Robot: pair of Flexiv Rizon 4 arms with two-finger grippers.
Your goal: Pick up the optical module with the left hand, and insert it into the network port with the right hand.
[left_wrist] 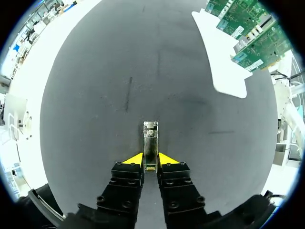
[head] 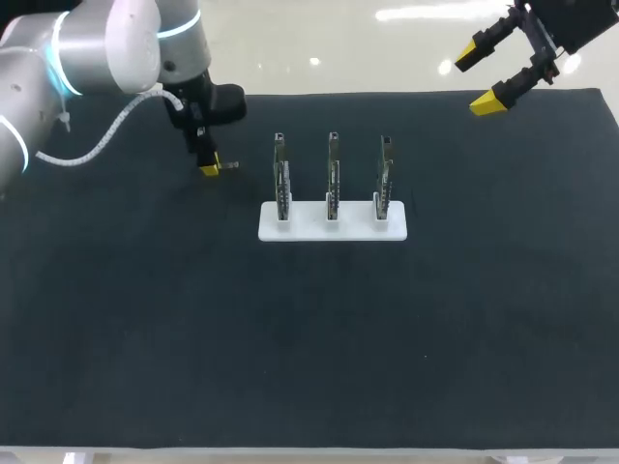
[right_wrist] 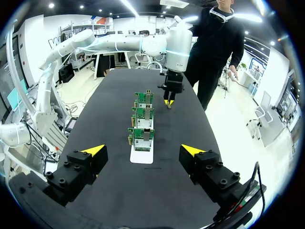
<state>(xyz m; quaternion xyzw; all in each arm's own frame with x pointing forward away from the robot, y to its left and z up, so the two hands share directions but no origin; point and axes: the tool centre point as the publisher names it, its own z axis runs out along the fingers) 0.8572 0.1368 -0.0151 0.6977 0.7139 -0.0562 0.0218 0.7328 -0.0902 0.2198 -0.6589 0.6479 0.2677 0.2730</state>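
At the far left, my left gripper (head: 209,166) sits low at the black matte tabletop (head: 145,338). Its yellow-tipped fingers are pinched narrowly on the rear end of the slim silver optical module (left_wrist: 150,136), so the nose pokes out ahead, free, I judge, for a handover. In the middle, a flat white rack (head: 333,230) holds three upright green circuit cards (head: 333,179) on edge, probably to present their ports, which are too small to make out. At the far right, my right gripper (head: 481,79) hangs high with its fingers spread wide and empty, well apart from the cards.
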